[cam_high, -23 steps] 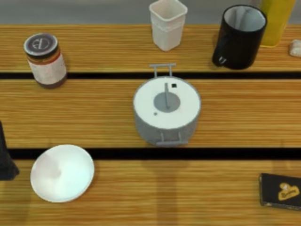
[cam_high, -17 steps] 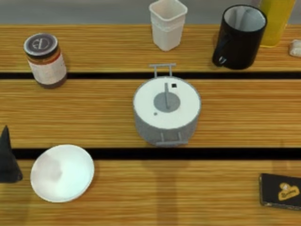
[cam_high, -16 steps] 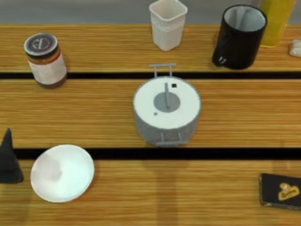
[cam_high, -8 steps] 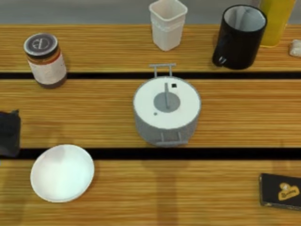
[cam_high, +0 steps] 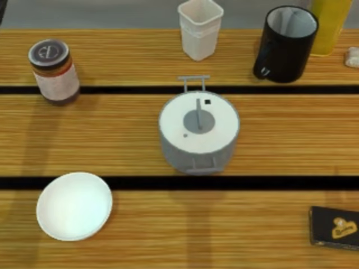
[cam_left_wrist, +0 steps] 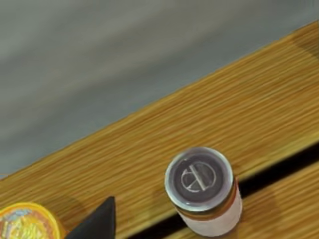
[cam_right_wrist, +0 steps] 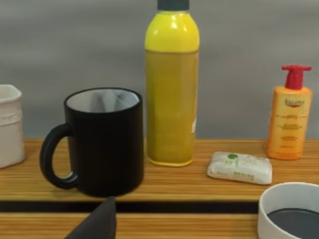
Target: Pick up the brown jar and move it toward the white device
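The brown jar (cam_high: 53, 70) stands upright at the table's back left, with a dark grey lid and a pale label under an orange band. The white device (cam_high: 199, 131), a grey-sided drum with a flat white top, sits at the table's middle, well apart from the jar. In the top view only a dark sliver of my left arm (cam_high: 2, 10) shows, at the back left corner. The left wrist view looks down on the jar's lid (cam_left_wrist: 199, 179), with one dark fingertip (cam_left_wrist: 102, 221) beside it and nothing held. My right gripper is out of the top view, and its fingertip (cam_right_wrist: 102, 221) shows before the black mug (cam_right_wrist: 104, 144).
A white bowl (cam_high: 74, 205) lies front left and a white square cup (cam_high: 200, 28) stands at the back middle. The black mug (cam_high: 286, 42) and a yellow bottle (cam_high: 331, 25) are back right. A black box (cam_high: 335, 227) lies front right. A round orange-yellow top (cam_left_wrist: 25, 224) shows near the jar.
My left gripper's dark shape rose from the left edge beside the bowl and left the top view toward the back left corner. The jar and the device have not moved.
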`<state>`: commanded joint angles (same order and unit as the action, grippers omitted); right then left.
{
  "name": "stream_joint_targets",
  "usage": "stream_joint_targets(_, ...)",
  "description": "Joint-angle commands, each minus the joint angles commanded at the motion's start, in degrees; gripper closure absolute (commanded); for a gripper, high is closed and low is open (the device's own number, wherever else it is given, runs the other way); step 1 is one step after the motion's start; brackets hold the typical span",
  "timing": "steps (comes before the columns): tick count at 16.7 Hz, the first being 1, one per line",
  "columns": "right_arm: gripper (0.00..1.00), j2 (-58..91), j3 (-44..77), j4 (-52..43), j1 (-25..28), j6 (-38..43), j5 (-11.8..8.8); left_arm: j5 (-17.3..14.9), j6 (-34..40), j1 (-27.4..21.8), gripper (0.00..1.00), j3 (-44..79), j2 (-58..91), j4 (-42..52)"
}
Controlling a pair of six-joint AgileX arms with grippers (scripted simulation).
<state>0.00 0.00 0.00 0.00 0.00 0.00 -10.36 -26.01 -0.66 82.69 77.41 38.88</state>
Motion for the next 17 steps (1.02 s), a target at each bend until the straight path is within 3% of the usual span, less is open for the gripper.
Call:
stream_joint_targets(8,0.0,0.0,0.0,0.0,0.0,0.0,0.0,-1.9,-12.4,1.3,0.0,42.4,40.8,16.8)
stream_joint_targets(13,0.0,0.0,0.0,0.0,0.0,0.0,0.0,-2.0,-16.1,2.2,0.0,55.4,61.8,28.3)
stream_joint_targets(17,0.0,0.0,0.0,0.0,0.0,0.0,0.0,-2.0,-17.1,2.5,0.0,58.9,69.0,33.4)
